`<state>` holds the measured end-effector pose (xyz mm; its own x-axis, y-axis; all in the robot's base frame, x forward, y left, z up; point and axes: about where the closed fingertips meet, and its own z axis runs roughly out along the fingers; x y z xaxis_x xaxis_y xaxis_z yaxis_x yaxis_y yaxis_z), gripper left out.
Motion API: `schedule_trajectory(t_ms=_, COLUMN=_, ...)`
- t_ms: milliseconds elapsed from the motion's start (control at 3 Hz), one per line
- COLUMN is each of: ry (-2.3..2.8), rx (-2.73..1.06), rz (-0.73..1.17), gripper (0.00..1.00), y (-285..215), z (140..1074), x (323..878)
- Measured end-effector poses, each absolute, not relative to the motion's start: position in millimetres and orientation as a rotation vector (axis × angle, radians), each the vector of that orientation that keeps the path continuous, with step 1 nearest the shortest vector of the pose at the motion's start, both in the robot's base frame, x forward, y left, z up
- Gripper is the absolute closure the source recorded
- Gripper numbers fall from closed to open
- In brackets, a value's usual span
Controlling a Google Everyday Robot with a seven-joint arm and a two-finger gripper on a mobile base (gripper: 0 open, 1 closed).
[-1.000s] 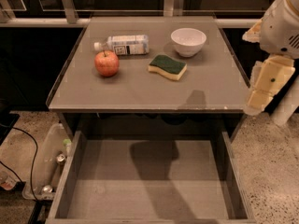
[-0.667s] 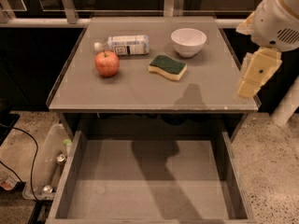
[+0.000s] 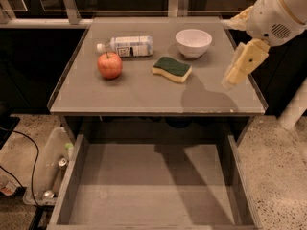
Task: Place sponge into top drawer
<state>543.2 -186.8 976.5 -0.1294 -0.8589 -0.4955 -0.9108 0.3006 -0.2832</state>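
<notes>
The sponge [image 3: 172, 68], yellow with a dark green top, lies flat on the grey tabletop [image 3: 144, 92], right of centre. The top drawer [image 3: 153, 188] is pulled open below the table's front edge, and nothing shows inside it. My gripper [image 3: 232, 78] hangs from the white arm [image 3: 276, 11] above the table's right side. It is to the right of the sponge, apart from it, and holds nothing that I can see.
A red apple [image 3: 110, 65] sits at the table's left. A plastic bottle [image 3: 126, 46] lies on its side behind the apple. A white bowl [image 3: 193, 42] stands behind the sponge. A bin with cans [image 3: 50, 169] is on the floor to the left.
The arm and gripper have moved left and farther in, from beyond the table's right edge to above its right side. The objects have not moved.
</notes>
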Motion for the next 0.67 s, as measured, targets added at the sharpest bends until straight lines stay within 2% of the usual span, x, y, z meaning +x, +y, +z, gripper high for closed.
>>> schedule_trajectory(t_ms=667, ry=1.987, rx=-1.566, rz=0.141, gripper=0.0, y=-182.2, z=975.6, x=545.4)
